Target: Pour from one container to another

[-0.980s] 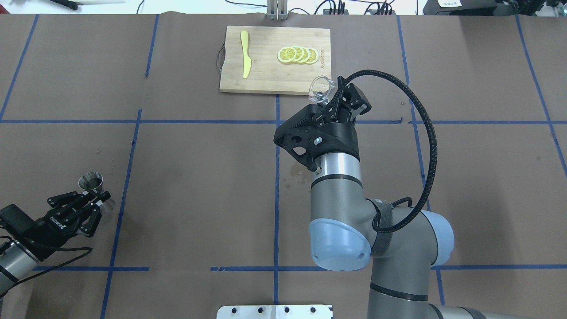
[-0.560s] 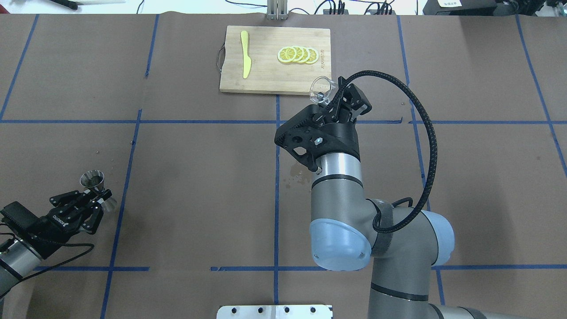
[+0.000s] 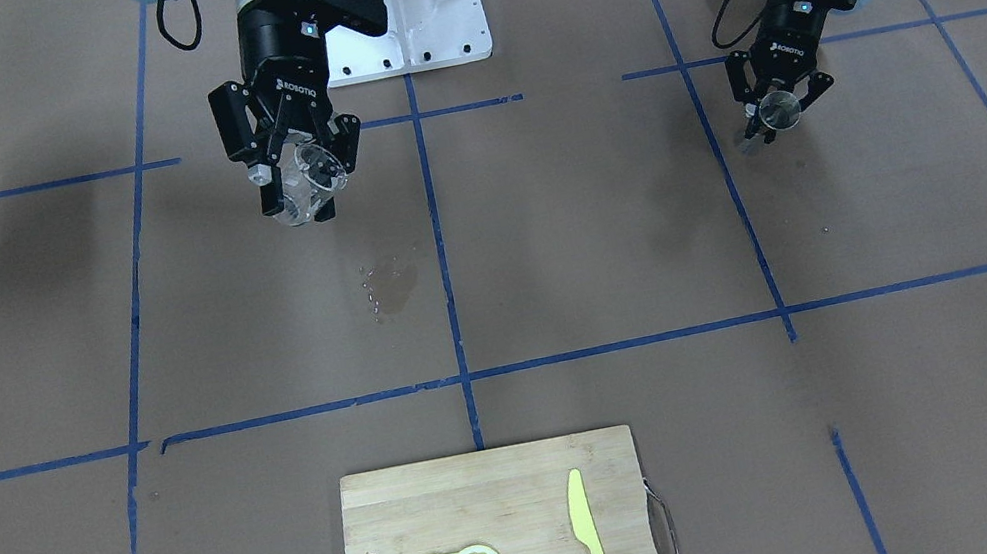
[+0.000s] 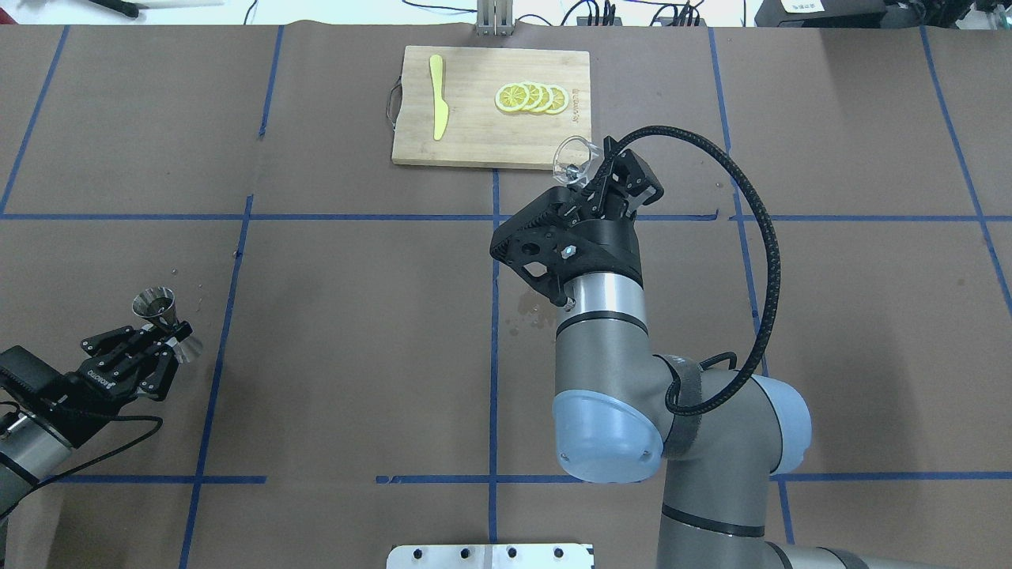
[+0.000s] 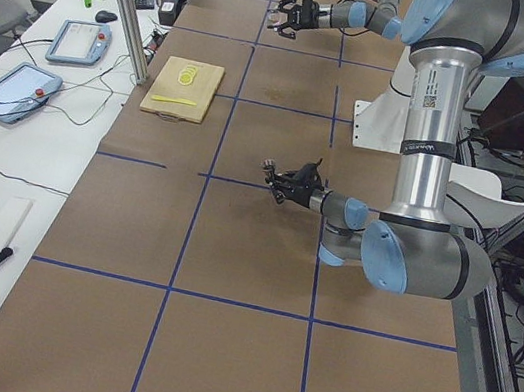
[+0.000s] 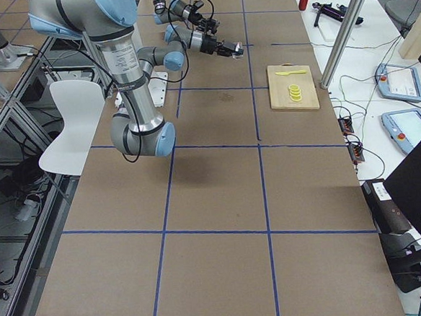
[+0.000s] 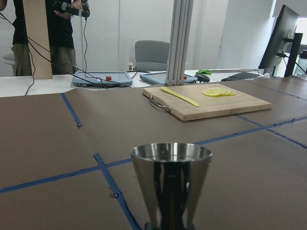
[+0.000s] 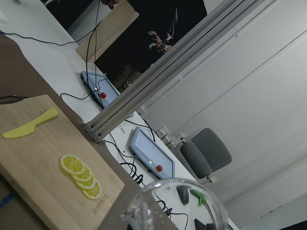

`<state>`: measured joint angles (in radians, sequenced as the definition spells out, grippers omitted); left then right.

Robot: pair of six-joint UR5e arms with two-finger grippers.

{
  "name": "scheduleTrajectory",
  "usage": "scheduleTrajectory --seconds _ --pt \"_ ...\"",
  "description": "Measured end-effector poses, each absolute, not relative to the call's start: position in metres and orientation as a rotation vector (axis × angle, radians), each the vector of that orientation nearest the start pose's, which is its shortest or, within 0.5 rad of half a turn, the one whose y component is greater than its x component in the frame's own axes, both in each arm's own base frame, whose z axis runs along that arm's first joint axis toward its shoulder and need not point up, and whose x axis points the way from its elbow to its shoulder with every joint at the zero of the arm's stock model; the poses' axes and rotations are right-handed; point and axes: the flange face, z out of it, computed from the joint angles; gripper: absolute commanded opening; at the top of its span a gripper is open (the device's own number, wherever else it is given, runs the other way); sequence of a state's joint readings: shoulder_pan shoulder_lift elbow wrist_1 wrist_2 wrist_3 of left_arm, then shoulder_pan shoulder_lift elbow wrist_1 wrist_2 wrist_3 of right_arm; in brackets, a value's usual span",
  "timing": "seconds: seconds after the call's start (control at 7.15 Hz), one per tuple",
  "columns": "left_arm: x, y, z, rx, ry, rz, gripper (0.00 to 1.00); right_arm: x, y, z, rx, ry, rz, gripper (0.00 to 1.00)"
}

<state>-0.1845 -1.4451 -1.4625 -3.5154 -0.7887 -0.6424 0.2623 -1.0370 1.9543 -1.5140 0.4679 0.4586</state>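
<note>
"The right tool [image 3: 305, 172] is clamping the clear glass [image 4: 575, 158], tilted, above the middle of the table [image 4: 356, 316]. The left tool [image 4: 164, 341] is pinching the steel jigger [image 7: 171, 184] over the table's left part."

"They're sitting well apart. Any pour risks missing that small mouth and adding to the wet patch [image 3: 391, 280], I'm guessing. That slick glass could also be slipping."

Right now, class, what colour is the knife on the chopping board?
Yellow. The knife shows best in the overhead exterior view.
</note>
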Motion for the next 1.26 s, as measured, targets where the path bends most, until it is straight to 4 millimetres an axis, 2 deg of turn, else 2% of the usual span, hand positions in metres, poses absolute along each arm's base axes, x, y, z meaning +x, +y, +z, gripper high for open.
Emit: scheduleTrajectory --seconds 0.56,1.26 --pt "0.342 -0.283 0.554 1.383 0.963 -0.205 0.0 -0.47 -0.356 0.159 1.318 -0.034 -0.185 0.0" --pt "0.344 -0.284 0.566 1.401 0.908 -0.181 0.0 -0.468 -0.356 0.163 1.317 -0.03 -0.187 0.0"
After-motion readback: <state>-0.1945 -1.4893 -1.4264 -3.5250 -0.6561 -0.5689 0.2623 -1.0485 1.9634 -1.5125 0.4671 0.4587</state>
